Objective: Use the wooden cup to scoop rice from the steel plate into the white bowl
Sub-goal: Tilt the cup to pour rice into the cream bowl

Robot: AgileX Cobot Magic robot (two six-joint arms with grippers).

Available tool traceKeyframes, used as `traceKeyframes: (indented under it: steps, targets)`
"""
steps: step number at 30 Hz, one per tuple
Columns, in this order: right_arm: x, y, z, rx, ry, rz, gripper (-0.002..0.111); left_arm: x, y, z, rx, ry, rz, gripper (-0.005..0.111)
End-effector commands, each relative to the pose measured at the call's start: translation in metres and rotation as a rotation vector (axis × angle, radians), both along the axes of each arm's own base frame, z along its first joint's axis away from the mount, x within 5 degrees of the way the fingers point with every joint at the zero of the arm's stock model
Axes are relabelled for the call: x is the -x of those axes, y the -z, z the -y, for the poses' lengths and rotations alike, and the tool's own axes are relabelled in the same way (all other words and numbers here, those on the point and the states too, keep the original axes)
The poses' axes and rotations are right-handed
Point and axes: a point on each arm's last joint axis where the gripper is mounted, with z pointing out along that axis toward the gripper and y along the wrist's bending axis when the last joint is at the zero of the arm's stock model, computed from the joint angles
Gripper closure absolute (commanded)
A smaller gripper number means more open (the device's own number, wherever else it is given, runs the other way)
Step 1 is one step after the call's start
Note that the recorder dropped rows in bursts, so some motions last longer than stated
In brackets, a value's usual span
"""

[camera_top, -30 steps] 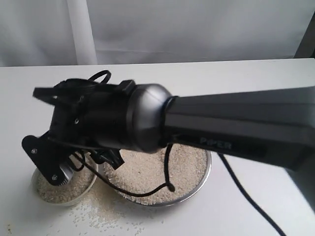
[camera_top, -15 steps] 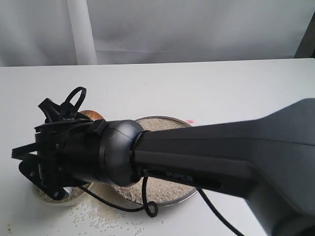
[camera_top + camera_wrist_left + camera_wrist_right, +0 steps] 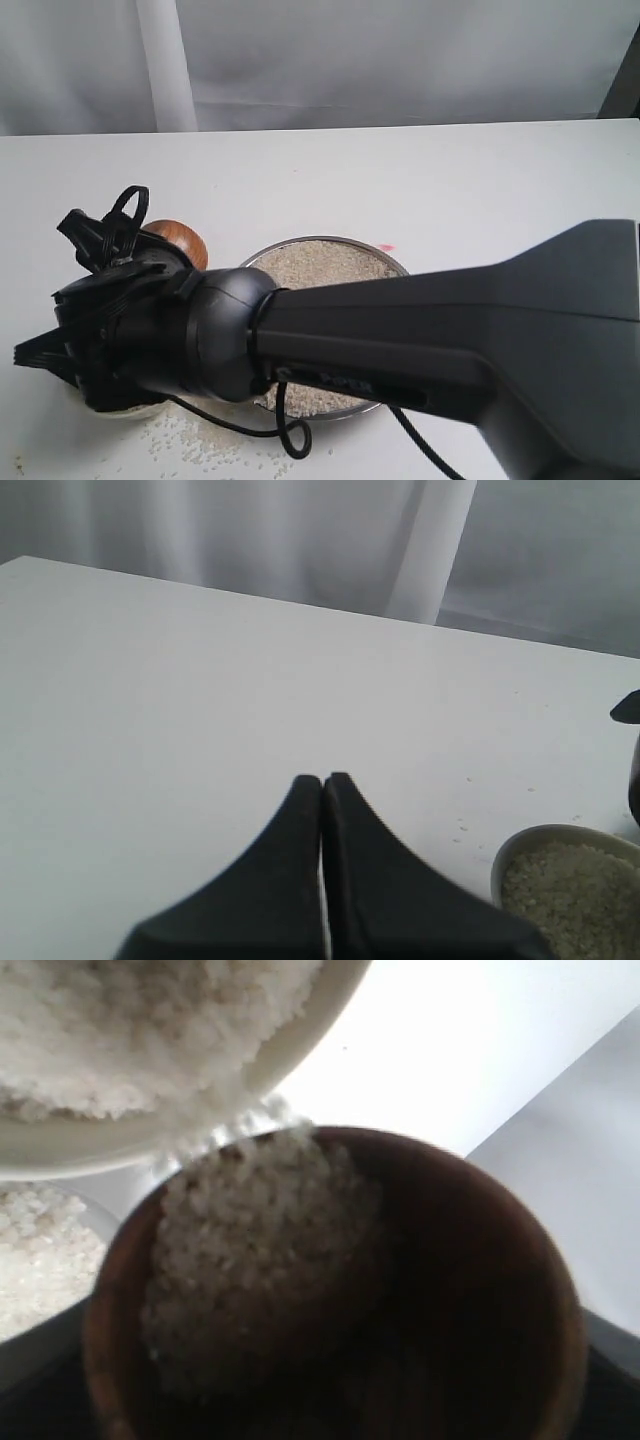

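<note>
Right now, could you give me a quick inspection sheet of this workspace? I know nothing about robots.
Surface: white table with a small pink mark.
Job's things: rice fills the steel plate. The white bowl also holds rice. The wooden cup is partly filled with rice and tipped at the bowl's rim.
Clutter: loose grains spilled on the table beside the bowl.
Grippers: left gripper is shut and empty. Right gripper is holding the wooden cup.
Cables: a black cable loops down from the right arm near the plate's edge.
Surroundings: pale curtain behind the table.
</note>
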Motion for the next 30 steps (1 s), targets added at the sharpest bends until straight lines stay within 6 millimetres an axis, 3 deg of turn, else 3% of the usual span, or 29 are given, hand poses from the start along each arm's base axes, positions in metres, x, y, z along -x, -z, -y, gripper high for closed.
traceKeyframes:
  steps: [1, 18, 24, 30]
  targets:
    - [0.0, -0.006, -0.003, 0.002, -0.024, 0.045, 0.108, 0.0, -0.002, 0.001, 0.006, 0.006, 0.013, 0.107]
    - [0.014, -0.011, -0.015, 0.051, -0.129, 0.157, 0.108, 0.0, -0.002, 0.001, 0.006, 0.006, 0.013, 0.107]
    - [0.012, 0.001, -0.016, 0.097, -0.131, 0.177, 0.108, 0.0, -0.002, 0.001, 0.006, 0.006, 0.013, 0.107]
    - [0.011, -0.004, -0.017, 0.132, -0.146, 0.247, 0.108, 0.0, -0.002, 0.001, 0.006, 0.006, 0.013, 0.107]
